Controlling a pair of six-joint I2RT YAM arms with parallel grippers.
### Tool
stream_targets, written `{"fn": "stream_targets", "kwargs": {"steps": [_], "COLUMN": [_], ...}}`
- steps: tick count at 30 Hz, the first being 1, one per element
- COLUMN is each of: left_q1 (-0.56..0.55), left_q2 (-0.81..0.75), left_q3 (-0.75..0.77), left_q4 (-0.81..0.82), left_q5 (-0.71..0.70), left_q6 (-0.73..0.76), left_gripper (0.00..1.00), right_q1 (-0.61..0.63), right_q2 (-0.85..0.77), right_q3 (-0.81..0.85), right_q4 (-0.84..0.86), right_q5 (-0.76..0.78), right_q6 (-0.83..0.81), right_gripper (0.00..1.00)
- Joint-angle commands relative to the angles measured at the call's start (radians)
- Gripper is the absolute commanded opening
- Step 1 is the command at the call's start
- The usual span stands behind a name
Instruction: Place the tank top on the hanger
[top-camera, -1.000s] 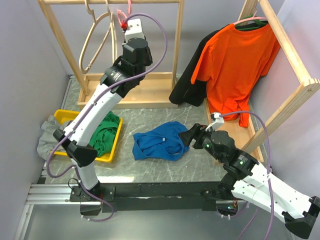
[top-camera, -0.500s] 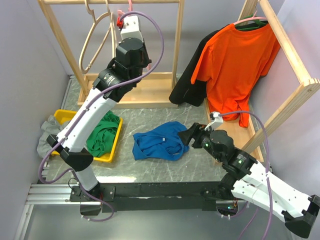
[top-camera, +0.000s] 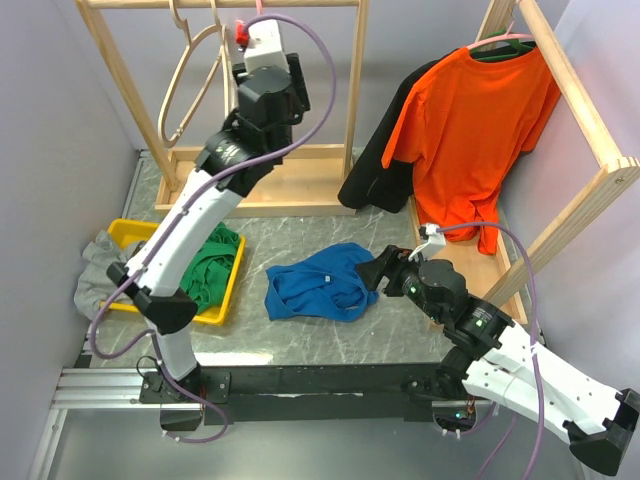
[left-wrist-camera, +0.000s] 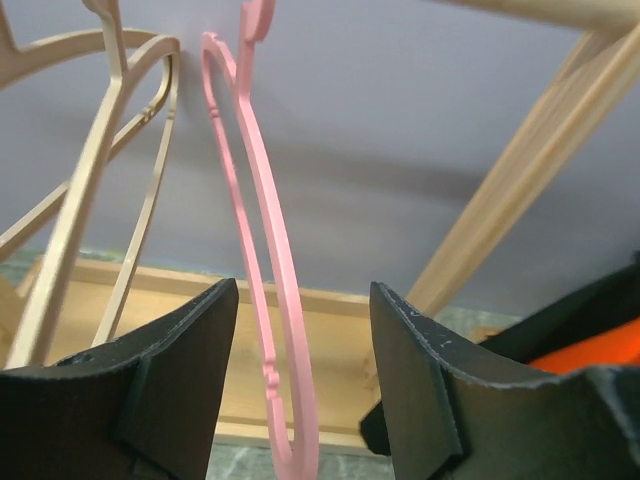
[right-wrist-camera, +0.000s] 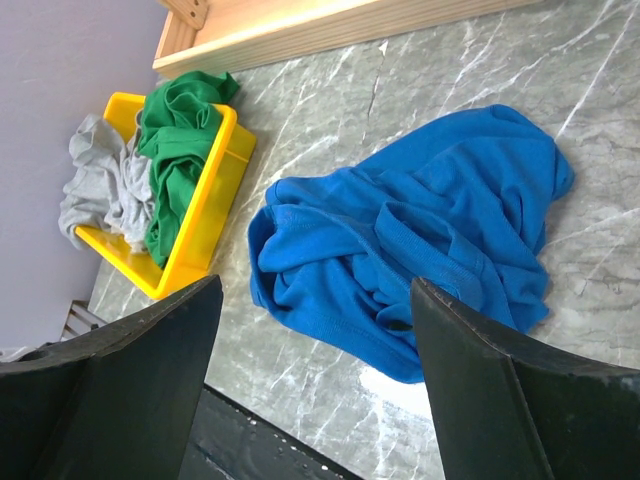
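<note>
Because the left tool (left-wrist-camera: 303, 340) is spread open with its jaws either side of the hanger (left-wrist-camera: 268, 215), which hangs on the rack (top-camera: 356, 90) at the far-left corner of the surface (top-camera: 300, 230) just beside wooden hangers (left-wrist-camera: 95, 190), a skewed closing could knock the plastic aside or snag a neighbour. Further right, the tank top (top-camera: 320, 283) lies crumpled toward the near edge beside the right tool (right-wrist-camera: 318, 295), also open and empty, so a pinch may catch only one fold. By the left edge, a yellow tray (top-camera: 234, 285) holds a green garment (top-camera: 205, 265), grey cloth (top-camera: 92, 270) spilling over its rim.
</note>
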Motion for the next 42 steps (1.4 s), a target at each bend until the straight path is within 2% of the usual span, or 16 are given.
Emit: {"fn": "stream_targets", "kwargs": {"steps": [1, 6, 14, 18, 24, 33, 37, 42], "left_q1": [-0.005, -0.005, -0.005, -0.014, -0.041, -0.101, -0.116, -0.130], "left_q2": [0.062, 0.122, 0.125, 0.114, 0.097, 0.050, -0.001, -0.075], "left_q3": [0.027, 0.076, 0.039, 0.024, 0.027, 0.031, 0.010, -0.058], "left_q4": [0.066, 0.077, 0.085, 0.100, 0.146, 0.236, 0.226, 0.178], "left_q5": [-0.096, -0.129, -0.134, -0.136, -0.159, -0.191, -0.168, -0.133], "left_q6": [0.094, 0.131, 0.134, 0.141, 0.190, 0.280, 0.260, 0.142], "left_gripper": [0.60, 0.57, 0.47, 0.30, 0.14, 0.06, 0.04, 0.01], "right_q1": [-0.001, -0.001, -0.001, -0.001, -0.002, -0.001, -0.002, -0.001], "right_q2": [-0.016, -0.027, -0.032, -0.032, -0.030, -0.029, -0.024, -0.024], "right_q3": [0.013, 0.020, 0.008, 0.005, 0.010, 0.010, 0.011, 0.006], "right_q4": [0.019, 0.006, 0.009, 0.012, 0.010, 0.012, 0.013, 0.021], "right_q5": [0.021, 0.032, 0.032, 0.029, 0.031, 0.034, 0.032, 0.028], "right_q6": [0.000, -0.005, 0.000, 0.000, -0.003, -0.003, -0.003, 0.000], "right_gripper": [0.84, 0.84, 0.84, 0.84, 0.84, 0.84, 0.84, 0.84]}}
